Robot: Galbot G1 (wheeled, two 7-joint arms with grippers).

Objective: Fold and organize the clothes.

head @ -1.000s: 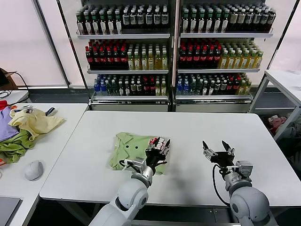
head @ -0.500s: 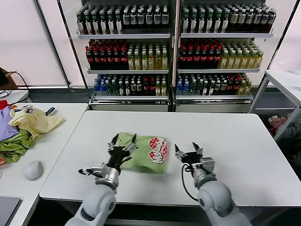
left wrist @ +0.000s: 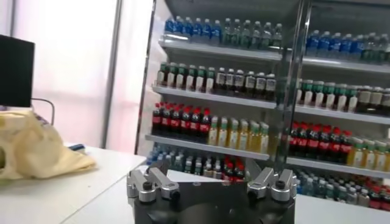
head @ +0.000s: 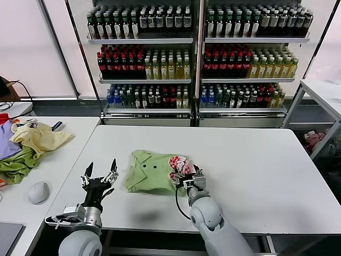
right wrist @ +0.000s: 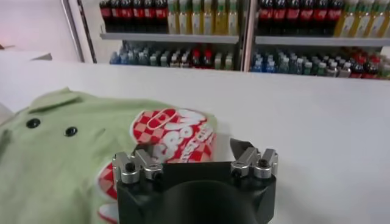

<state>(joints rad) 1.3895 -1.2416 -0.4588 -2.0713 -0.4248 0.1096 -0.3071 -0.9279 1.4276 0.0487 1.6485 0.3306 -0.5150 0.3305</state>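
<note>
Clearly, the right gripper (head: 186, 176), fingers parted and empty at the shirt (head: 149, 173)'s 3 o'clock edge, could drag the fold open; the left gripper (head: 98, 178) hovers spread, empty.

The right gripper (head: 186, 176) covers the near right corner of the folded sage-green shirt (head: 151, 172), hiding part of its red-and-white patch (head: 178, 162). In the right wrist view its fingertips appear uncovered. The left gripper's (left wrist: 209, 180) fingertips are in view.
</note>
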